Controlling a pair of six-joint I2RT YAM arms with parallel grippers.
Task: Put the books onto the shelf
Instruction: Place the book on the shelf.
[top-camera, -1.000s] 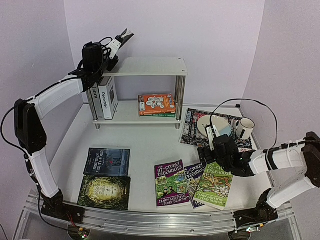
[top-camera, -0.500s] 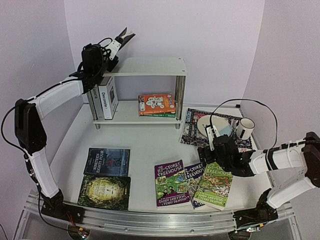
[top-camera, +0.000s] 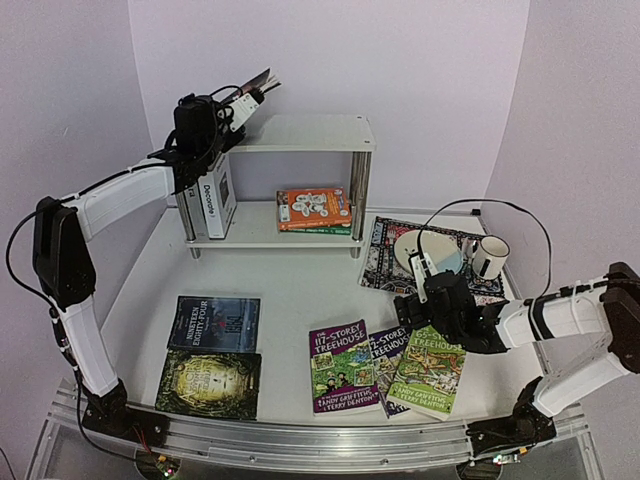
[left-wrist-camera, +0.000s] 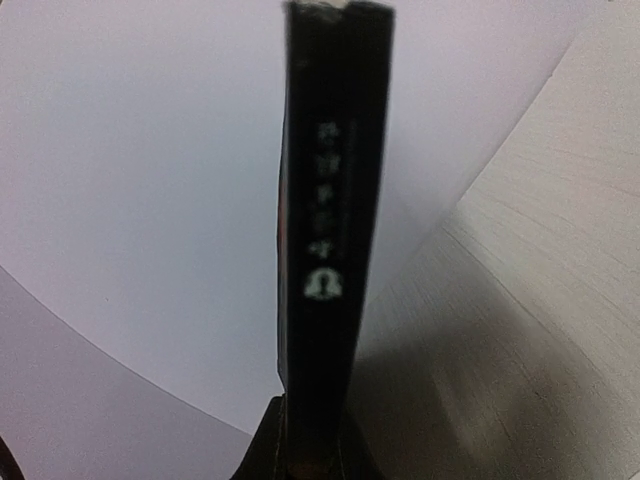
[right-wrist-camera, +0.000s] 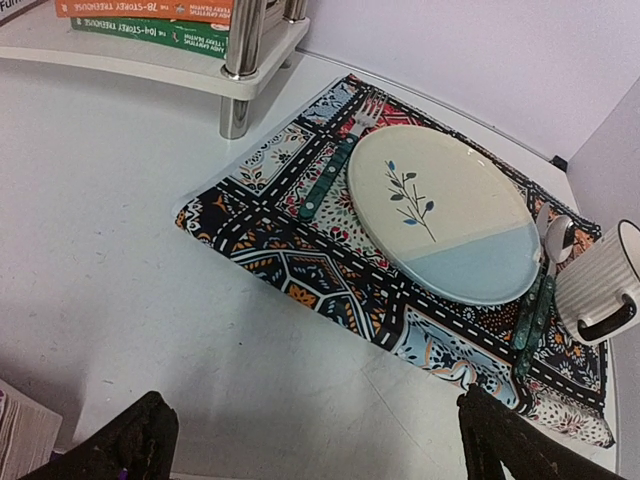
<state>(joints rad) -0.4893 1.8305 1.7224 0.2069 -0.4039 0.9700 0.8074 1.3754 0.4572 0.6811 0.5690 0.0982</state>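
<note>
My left gripper (top-camera: 250, 96) is shut on a thin dark book (top-camera: 264, 79), held in the air over the left end of the white shelf's top board (top-camera: 300, 132). In the left wrist view its black spine (left-wrist-camera: 330, 200) rises straight out of the jaws. Two white hardbacks (top-camera: 214, 193) stand on the lower board, beside a flat orange and green stack (top-camera: 313, 208). On the table lie two dark books (top-camera: 213, 323) (top-camera: 208, 383) and three Treehouse paperbacks: purple (top-camera: 343, 367), blue (top-camera: 384, 352), green (top-camera: 428, 370). My right gripper (top-camera: 421, 272) (right-wrist-camera: 320, 450) hangs open over bare table.
A patterned mat (top-camera: 384, 258) (right-wrist-camera: 300, 250) lies right of the shelf, carrying a plate (top-camera: 425, 247) (right-wrist-camera: 440, 210), a striped mug (top-camera: 489, 256) (right-wrist-camera: 600, 285) and cutlery (right-wrist-camera: 325, 180). The shelf's chrome post (right-wrist-camera: 245, 40) stands at the mat's corner.
My left gripper has tipped forward and shifted slightly right, so the held book now lies flatter above the shelf top. The right arm has barely moved.
</note>
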